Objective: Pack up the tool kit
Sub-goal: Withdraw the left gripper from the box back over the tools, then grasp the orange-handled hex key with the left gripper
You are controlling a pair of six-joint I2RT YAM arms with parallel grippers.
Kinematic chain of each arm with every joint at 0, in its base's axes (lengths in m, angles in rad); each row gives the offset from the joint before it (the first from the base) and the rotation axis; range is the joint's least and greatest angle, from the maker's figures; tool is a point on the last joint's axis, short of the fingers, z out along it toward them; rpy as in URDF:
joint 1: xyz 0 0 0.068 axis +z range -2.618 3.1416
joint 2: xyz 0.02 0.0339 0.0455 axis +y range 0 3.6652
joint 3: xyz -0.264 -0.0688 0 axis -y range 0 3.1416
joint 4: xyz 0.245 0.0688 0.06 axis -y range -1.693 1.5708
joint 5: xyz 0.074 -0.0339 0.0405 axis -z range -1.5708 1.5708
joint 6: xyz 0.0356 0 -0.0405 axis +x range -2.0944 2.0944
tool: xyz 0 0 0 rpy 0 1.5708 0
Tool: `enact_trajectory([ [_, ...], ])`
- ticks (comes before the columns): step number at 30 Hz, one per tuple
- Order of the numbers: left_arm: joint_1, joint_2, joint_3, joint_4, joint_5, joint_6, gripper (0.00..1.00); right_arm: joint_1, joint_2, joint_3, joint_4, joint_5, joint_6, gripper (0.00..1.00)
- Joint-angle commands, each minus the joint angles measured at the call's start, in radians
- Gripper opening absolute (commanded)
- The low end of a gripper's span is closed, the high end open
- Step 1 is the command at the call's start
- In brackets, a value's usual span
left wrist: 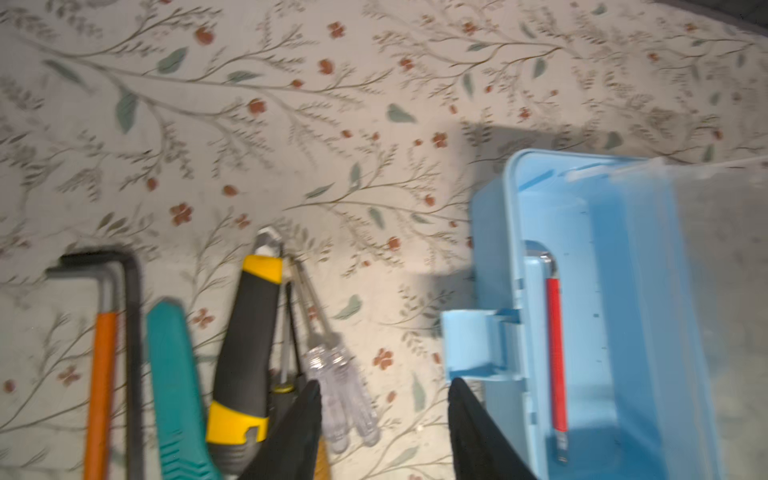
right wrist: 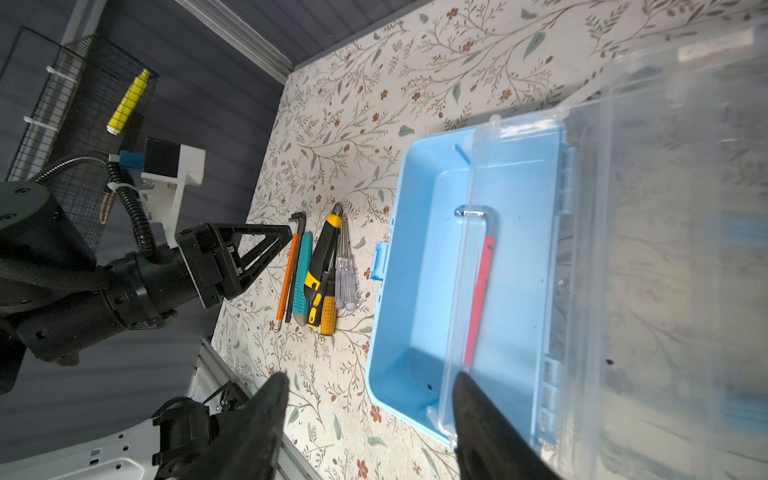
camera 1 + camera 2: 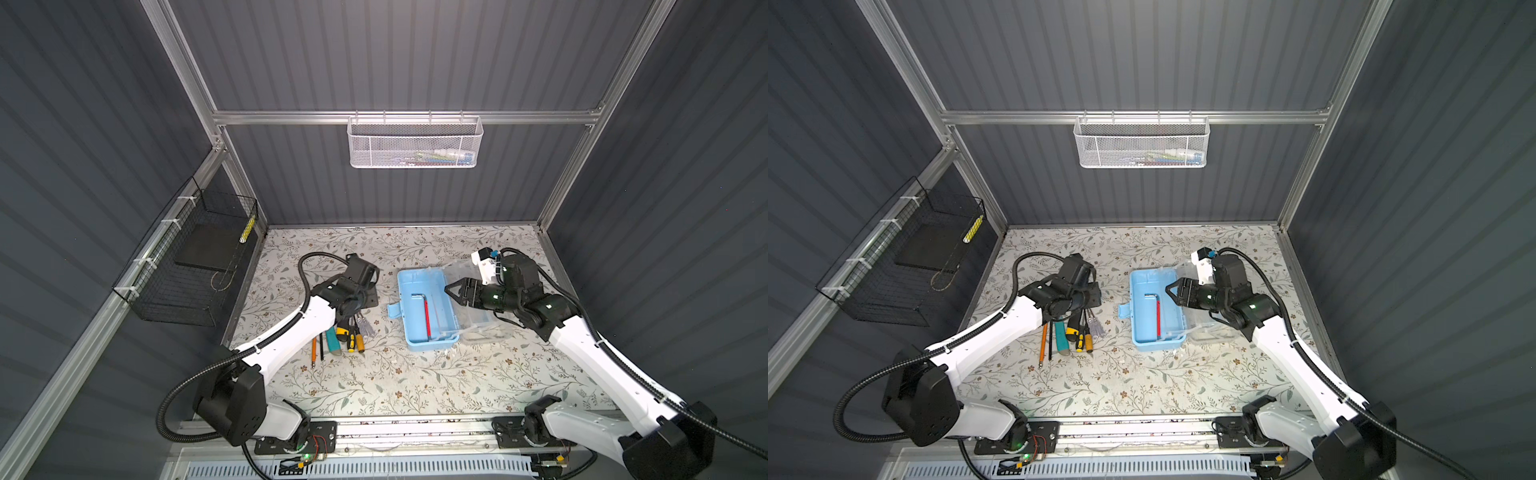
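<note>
Dark ribbed walls on an aluminium frame, closed around a floral tabletop [image 3: 374, 386]; white mesh basket [image 3: 415, 145] on the back rail at twelve o'clock, black wire basket [image 3: 187, 270] on the side wall at nine. Just right of centre on the tabletop, the light-blue box [image 3: 409, 291], open, long axis twelve to six, latch [image 1: 473, 349] facing nine; clear lid [image 3: 484, 330] thrown back to three. Over that three o'clock rim, the right gripper [image 3: 451, 293], pointing toward nine, jaws spread, nothing seen pinched; one finger close by a clear plastic edge in the right wrist view, contact impossible to tell. At nine o'clock of the box, the left gripper [image 1: 382, 388], also spread and empty, over the bare strip between latch and the row of loose tools [image 3: 345, 338]. Row laid side by side, every shaft roughly parallel to the box: clear-handled screwdrivers [image 1: 340, 386] nearest it, then the utility knife [image 1: 245, 345], hex keys [image 1: 131, 332] farthest toward nine. Flat on the box floor, one red-sleeved hex key [image 3: 427, 318], same axis. Next pick probably the left arm's, being much the nearer; box due three o'clock from the row, so likely a short sideways carry with little turning of the tool.
</note>
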Motion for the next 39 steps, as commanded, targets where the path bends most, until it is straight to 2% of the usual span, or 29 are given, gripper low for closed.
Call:
enact_trajectory([
  [1,0.050,-0.076,-0.090,-0.101,-0.031,-0.003,0.50,0.024,0.049,0.012,0.002,0.020,0.008,0.63],
  [6,0.179,-0.153,-0.230,-0.074,0.019,0.006,0.44,0.049,0.118,0.017,0.041,0.011,0.021,0.62],
  [10,0.250,-0.157,-0.279,-0.033,0.035,0.024,0.37,0.063,0.161,0.024,0.056,0.004,0.027,0.62],
  [22,0.420,-0.038,-0.324,0.077,0.106,0.102,0.27,0.066,0.182,0.016,0.054,0.028,0.028,0.63],
  [27,0.468,0.009,-0.325,0.098,0.127,0.129,0.25,0.066,0.197,0.019,0.060,0.026,0.030,0.63],
  [39,0.478,0.107,-0.293,0.118,0.146,0.119,0.25,0.065,0.208,0.022,0.064,0.035,0.022,0.63],
])
